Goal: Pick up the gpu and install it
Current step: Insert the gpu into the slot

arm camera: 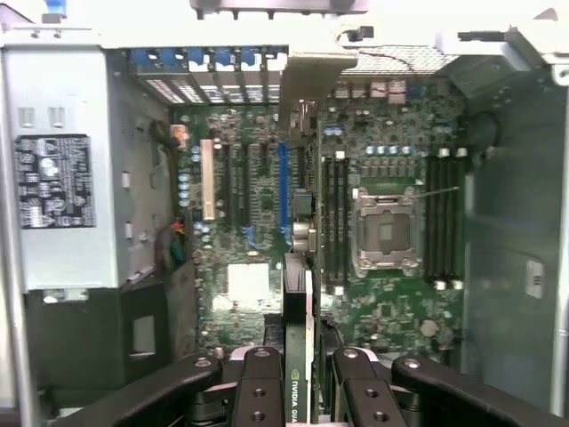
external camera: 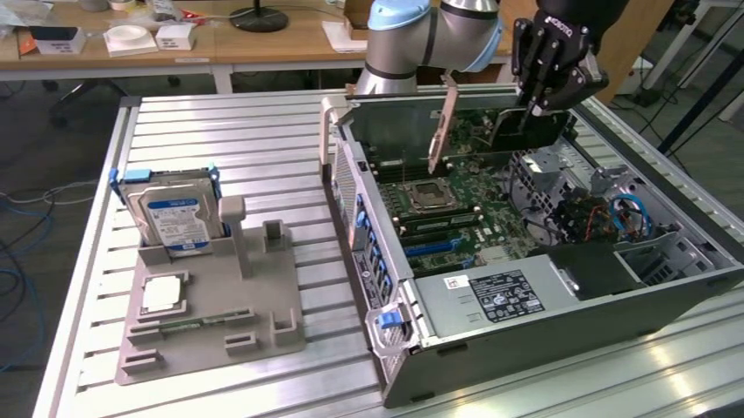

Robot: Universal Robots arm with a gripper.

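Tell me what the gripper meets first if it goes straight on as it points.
Likely the motherboard, near its slots; the gpu shut in the gripper would touch first. Depth unclear.

**UR arm looks: grey, baby blue and lots of black**

So the arm [external camera: 448, 39] has that chunky look; fat rounded joint housings in silvery grey metal, with a pale blue cap [external camera: 402, 17] on the joint end and more of the same blue round the next housing; the tube below is plain grey.

The gripper [external camera: 542, 109] is all black; a blocky body with linkage bars running down it.

Wrist view gets you the fingers [arm camera: 258, 391] close up; glossy black links, two slim inner ones and two wider outer bars curving away; small round silvery pivot pins at the joints, plus little round holes down the inner links.
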